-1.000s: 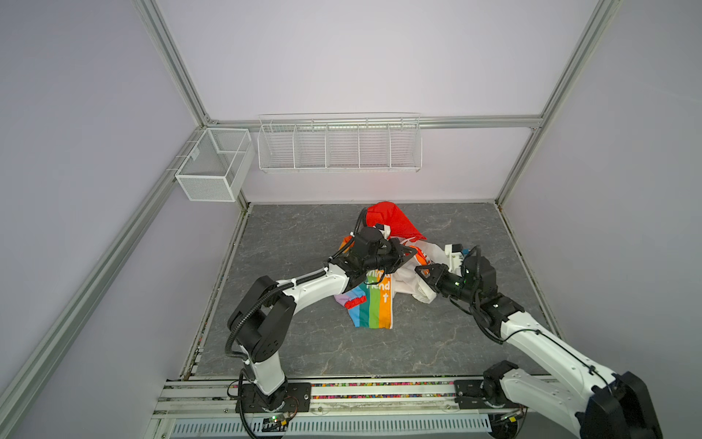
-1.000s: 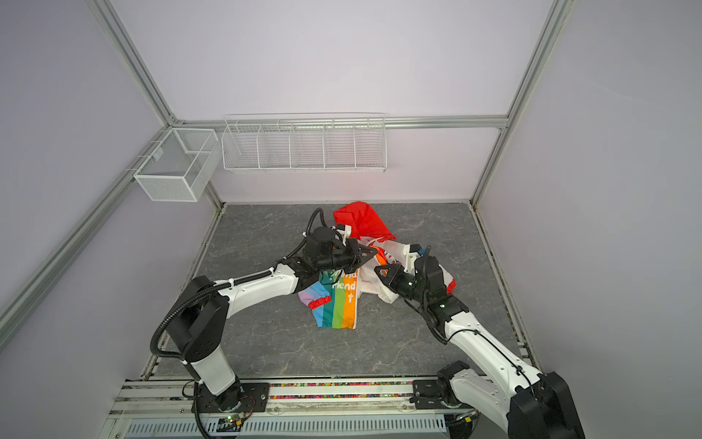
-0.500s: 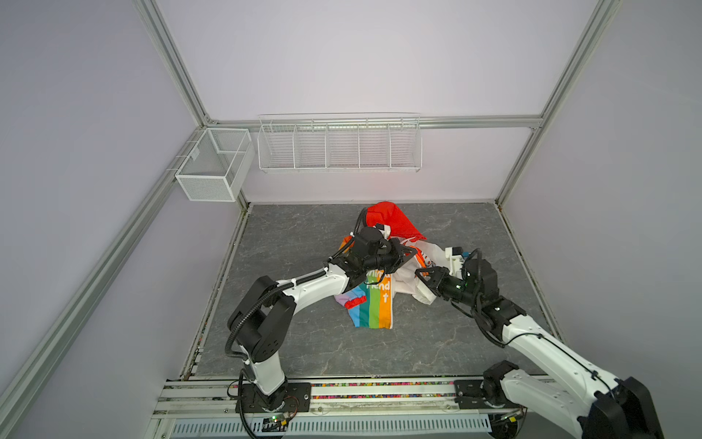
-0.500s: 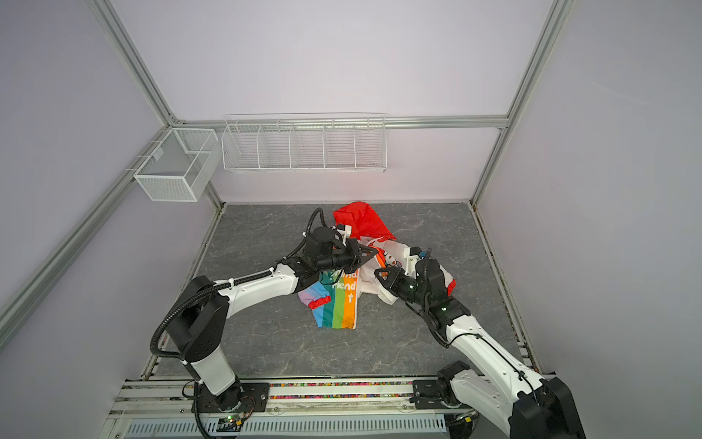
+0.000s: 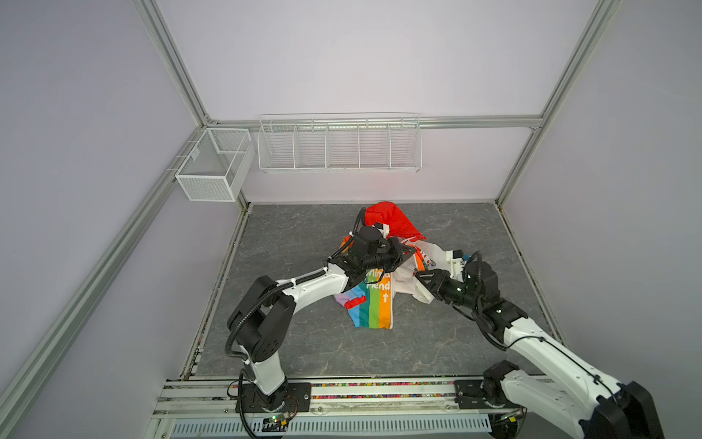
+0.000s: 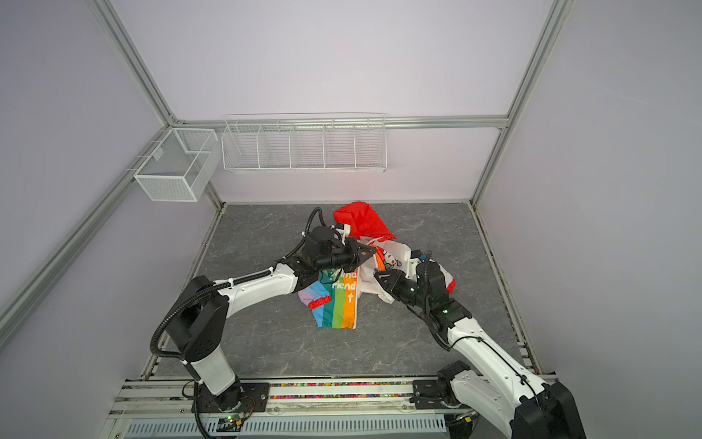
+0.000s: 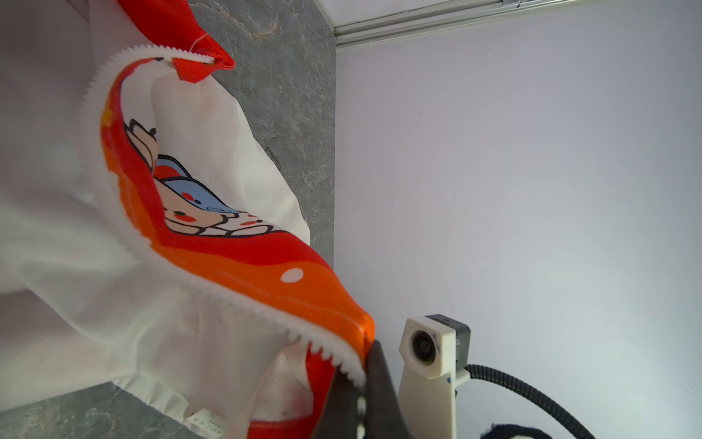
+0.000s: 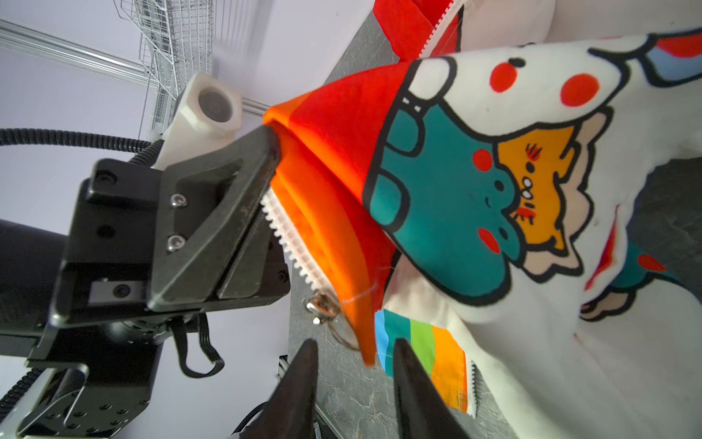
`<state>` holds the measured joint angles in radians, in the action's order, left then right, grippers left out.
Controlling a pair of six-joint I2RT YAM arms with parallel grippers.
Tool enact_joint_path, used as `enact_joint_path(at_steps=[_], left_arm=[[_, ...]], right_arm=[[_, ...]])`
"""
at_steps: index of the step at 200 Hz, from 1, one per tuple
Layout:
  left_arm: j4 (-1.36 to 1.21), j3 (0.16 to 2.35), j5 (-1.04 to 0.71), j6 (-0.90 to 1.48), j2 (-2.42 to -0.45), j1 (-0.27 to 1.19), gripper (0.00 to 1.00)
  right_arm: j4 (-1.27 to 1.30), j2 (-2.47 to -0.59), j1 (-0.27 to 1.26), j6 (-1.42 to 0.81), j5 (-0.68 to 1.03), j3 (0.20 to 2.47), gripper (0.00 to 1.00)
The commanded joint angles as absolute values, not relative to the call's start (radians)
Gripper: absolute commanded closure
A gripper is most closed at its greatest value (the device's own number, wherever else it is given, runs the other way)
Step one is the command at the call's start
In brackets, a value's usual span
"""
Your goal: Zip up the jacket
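The jacket point(image 5: 374, 304) lies crumpled mid-table in both top views, rainbow half point(image 6: 338, 304) toward the front and red hood point(image 5: 391, 220) toward the back. My left gripper point(image 7: 361, 380) is shut on the jacket's orange front edge with its white zipper teeth point(image 7: 326, 357), and holds that edge lifted point(image 5: 408, 252). My right gripper point(image 8: 355, 344) is open just below the hanging orange corner point(image 8: 364, 342), whose tip dips between the fingers. The metal zipper slider point(image 8: 323, 306) with its ring hangs beside that corner. In the top views the right gripper point(image 5: 419, 274) sits at the white cartoon half point(image 8: 475, 197).
A white wire rack point(image 5: 338, 142) hangs on the back wall and a mesh box point(image 5: 212, 167) on the left wall. Metal frame posts edge the grey marbled table point(image 5: 304, 235). The arm bases stand on the front rail point(image 5: 380, 387).
The right gripper's jaws have spread apart and it has edged slightly toward the front. The left arm holds its grip in the same place.
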<state>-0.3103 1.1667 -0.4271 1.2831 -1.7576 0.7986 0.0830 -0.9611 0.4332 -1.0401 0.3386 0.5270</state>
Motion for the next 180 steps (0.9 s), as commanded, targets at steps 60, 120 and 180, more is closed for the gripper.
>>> enact_joint_path(at_steps=[60,120,180], left_arm=[[-0.348,1.169,-0.431,1.299,-1.738,0.794,1.00],[-0.347,1.167,-0.434,1.300,-1.736,0.794,1.00],[-0.344,1.167,-0.433,1.300,-1.736,0.795,1.00]], right_arm=[[0.118,-0.969,0.429,-1.051,0.364,0.512,0.72],[0.176,-1.009,0.428,-1.075,0.383,0.510,0.76],[0.169,-1.008,0.429,-1.076,0.374,0.515,0.80]])
